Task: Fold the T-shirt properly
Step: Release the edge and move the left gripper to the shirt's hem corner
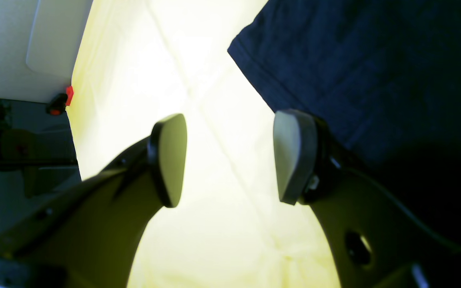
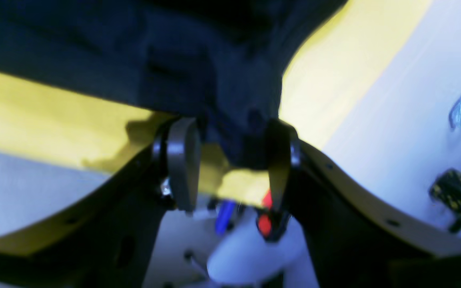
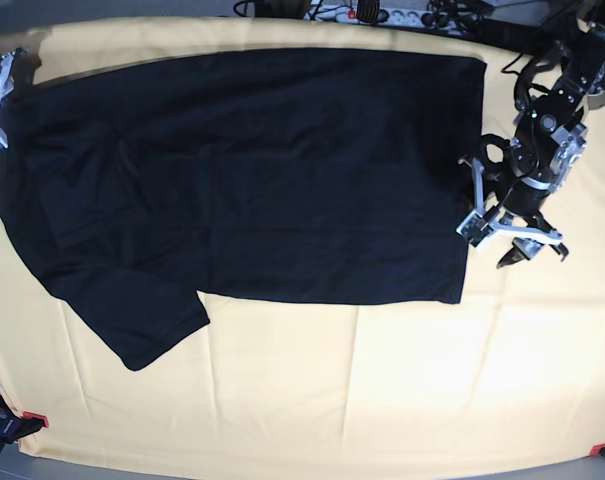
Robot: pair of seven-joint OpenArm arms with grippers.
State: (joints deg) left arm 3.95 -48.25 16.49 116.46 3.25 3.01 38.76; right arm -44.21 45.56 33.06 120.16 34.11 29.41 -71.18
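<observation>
A: Shirt (image 3: 252,170) lies flat on the yellow cloth (image 3: 332,390). It looks folded once lengthwise, one sleeve sticking out toward the near edge. We judge it early: one fold in, cross folds and that sleeve left.

B: Left gripper (image 1: 230,160)?

A: Jaws partly open, nothing between them but cloth. The shirt's hemmed edge (image 1: 254,76) sits just beyond its right finger (image 1: 294,156), apart from it.

B: And the right gripper (image 2: 230,160)?

A: At the shirt's far end, by the table edge. Its wrist view is blurred. Dark fabric bunches between the pads (image 2: 182,160) and hangs against the right-hand one. The jaws stand partly apart; we cannot tell whether they grip the fabric or it merely rests there.

B: So we call neither arm a sure hold.
</observation>
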